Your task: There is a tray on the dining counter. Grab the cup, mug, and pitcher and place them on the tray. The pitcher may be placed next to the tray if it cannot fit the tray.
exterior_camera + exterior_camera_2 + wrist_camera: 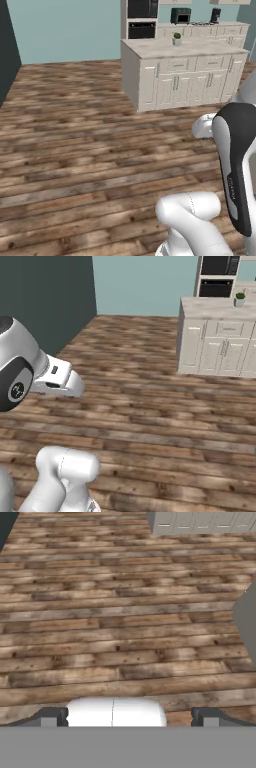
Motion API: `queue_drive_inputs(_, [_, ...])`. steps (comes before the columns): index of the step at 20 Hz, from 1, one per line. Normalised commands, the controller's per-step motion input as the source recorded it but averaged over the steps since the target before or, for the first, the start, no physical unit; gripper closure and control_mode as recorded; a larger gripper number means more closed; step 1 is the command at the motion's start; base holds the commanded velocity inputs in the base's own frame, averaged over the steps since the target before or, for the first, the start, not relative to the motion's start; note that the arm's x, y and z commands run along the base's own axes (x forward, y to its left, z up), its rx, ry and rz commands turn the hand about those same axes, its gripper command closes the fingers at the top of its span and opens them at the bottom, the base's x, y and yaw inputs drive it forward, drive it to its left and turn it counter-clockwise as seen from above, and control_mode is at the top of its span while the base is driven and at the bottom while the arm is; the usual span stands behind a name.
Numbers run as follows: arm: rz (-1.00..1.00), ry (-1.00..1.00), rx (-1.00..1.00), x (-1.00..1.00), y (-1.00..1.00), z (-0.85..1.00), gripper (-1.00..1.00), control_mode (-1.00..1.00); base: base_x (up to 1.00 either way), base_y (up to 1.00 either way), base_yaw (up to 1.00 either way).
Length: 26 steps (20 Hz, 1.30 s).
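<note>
Over the wooden floor [110, 612], hanging with the gripper [131, 718] spread wide and grasping nothing; showing two dark fingertips [50, 717] far apart in the hand view; standing far off, a white cabinet island [180, 75] with a small potted plant [176, 38] on top; not seeing the tray, cup, mug or pitcher anywhere, so cannot tell where.

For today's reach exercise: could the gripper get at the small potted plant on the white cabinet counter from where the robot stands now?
Probably not. The potted plant sits on the far counter, with a wide stretch of wooden floor between it and the robot. The open gripper faces bare floor. Nothing blocks the way; the base would likely have to drive closer first.
</note>
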Motion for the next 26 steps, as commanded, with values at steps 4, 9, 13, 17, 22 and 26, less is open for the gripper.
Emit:
queue_drive_inputs(4, [0.0,0.0,0.0,0.0,0.0,0.0,-1.0,1.0,1.0,0.81,-0.2])
queue_drive_inputs(9, [0.0,0.0,0.0,0.0,0.0,0.0,-1.0,1.0,1.0,0.52,-0.29])
queue_drive_inputs(13, [0.0,0.0,0.0,0.0,0.0,0.0,-1.0,1.0,1.0,0.35,-0.45])
queue_drive_inputs(17, [0.0,0.0,0.0,0.0,0.0,0.0,-1.0,1.0,1.0,0.42,-0.58])
queue_drive_inputs(22, [0.0,0.0,0.0,0.0,0.0,0.0,-1.0,1.0,1.0,0.56,-0.72])
queue_drive_inputs(26, [0.0,0.0,0.0,0.0,0.0,0.0,-1.0,1.0,1.0,0.71,-0.81])
